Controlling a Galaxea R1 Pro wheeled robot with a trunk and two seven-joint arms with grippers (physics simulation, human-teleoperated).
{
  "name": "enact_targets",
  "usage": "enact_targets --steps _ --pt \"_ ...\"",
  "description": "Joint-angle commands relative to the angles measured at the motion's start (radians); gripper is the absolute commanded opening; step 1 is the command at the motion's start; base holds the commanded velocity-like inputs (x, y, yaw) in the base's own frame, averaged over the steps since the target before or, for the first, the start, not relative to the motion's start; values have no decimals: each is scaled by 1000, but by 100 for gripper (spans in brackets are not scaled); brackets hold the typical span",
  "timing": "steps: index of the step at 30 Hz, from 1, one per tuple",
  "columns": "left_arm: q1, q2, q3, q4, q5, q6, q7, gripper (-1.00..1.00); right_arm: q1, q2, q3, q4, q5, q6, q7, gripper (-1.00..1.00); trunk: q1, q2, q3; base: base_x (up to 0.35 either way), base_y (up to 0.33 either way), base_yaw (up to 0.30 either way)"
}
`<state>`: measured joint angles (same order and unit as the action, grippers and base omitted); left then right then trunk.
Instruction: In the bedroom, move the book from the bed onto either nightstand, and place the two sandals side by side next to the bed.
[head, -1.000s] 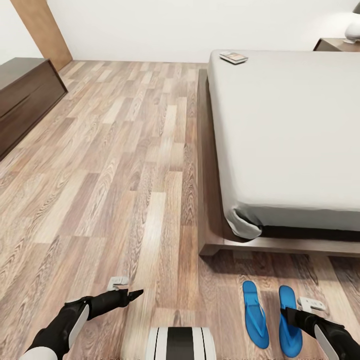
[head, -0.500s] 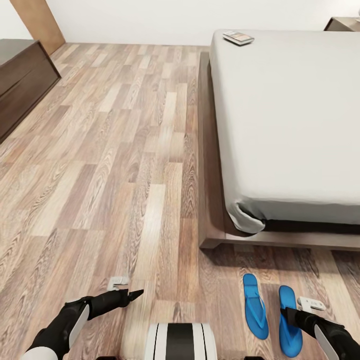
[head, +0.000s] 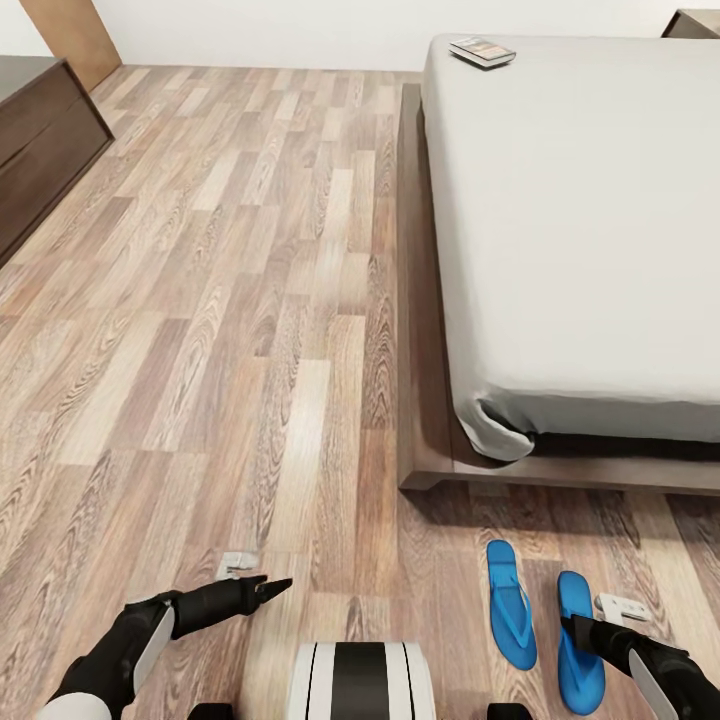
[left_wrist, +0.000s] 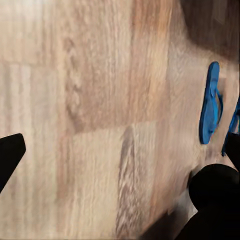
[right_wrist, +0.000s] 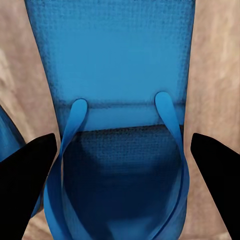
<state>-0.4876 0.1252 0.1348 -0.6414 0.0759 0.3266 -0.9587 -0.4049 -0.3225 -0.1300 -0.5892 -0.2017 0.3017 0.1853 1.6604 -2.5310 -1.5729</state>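
While moving low over the plank floor (head: 250, 300), right gripper (right_wrist: 120, 150) closed, one dark fingertip at each side of the wrist view, the right-hand sandal (head: 579, 640) held between them, blue sole and blue straps in close-up. Other sandal (head: 510, 603) just beside it, nearly parallel, toes away from the bed (head: 580, 220), on the floor near the foot of the frame. Same pair seen from the left wrist too, nearer one (left_wrist: 210, 102) lying on the planks. Left gripper (head: 272, 586) low over bare floor, well apart from the sandals; fingers spread apart in its wrist view, one dark tip (left_wrist: 9, 157) at the edge, holding nothing. Book (head: 482, 52) flat on the mattress, far corner, close to the bed's edge. Sliver of nightstand (head: 697, 22) past the far side of the bed. Dark dresser (head: 40, 140) along the left wall.
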Motion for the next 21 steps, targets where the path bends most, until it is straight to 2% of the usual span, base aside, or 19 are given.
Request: enact_targets --steps 1,2,4,6,10,14,21 --pt "0 2 5 -14 6 21 -53 100 0 0 -4 -1 -5 7 5 -100 0 0 -1 0 0 0" --pt "0 3 7 -26 6 32 -73 100 0 0 -4 -1 -5 7 5 -100 0 0 -1 0 0 0" --pt "0 8 19 -168 10 168 -161 100 0 0 -4 -1 -6 7 4 -100 0 0 -1 0 0 0" --pt "0 4 38 -245 30 251 -209 100 0 0 -4 -1 -5 7 4 -100 0 0 -1 0 0 0" --pt "0 -13 49 -274 38 278 -227 100 0 0 -4 -1 -6 7 3 -100 0 0 -1 0 0 0" --pt "3 -15 51 -277 39 281 -227 100 0 0 -4 -1 -5 7 4 -100 0 0 -1 3 0 0" --pt "4 -20 52 -278 39 282 -208 100 0 0 -4 -1 -5 6 5 -100 0 0 -1 119 0 0"
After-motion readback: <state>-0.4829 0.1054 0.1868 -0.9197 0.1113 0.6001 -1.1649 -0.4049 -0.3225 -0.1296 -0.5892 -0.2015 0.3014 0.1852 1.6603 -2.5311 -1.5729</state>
